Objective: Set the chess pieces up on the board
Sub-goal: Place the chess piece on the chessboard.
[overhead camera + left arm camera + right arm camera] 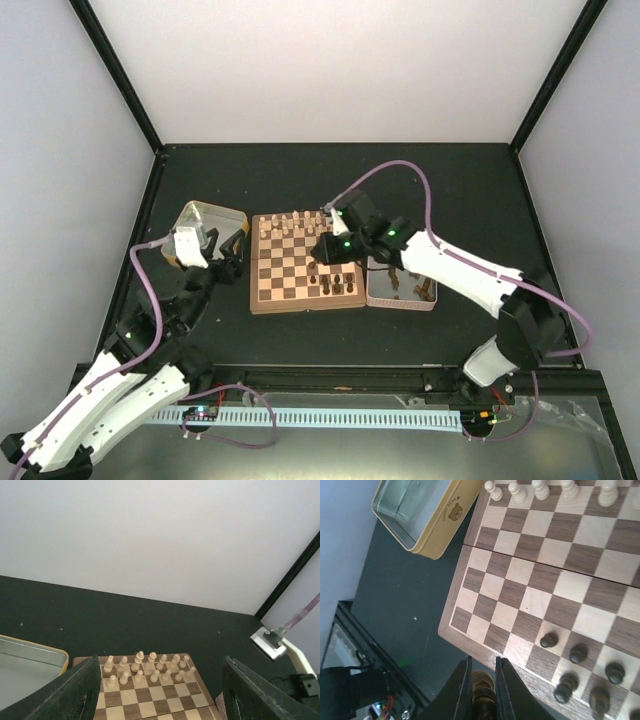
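Right gripper (483, 675) pinches a dark piece (482, 692) above the board (470, 652), likely bound for the near rows; left gripper (160, 685) hangs open-fingered and holding nothing beside the gold tin (205, 222).

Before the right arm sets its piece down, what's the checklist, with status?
1. Right tool shut on a dark chess piece: ok.
2. Which piece it is: cannot tell, mostly hidden.
3. Near-left squares of the board free: ok.
4. Dark pieces already placed upright: ok.
5. Left tool open, left of the board beside the gold tin: ok.
6. Cream pieces lined up in the far rows, out of the way: ok.
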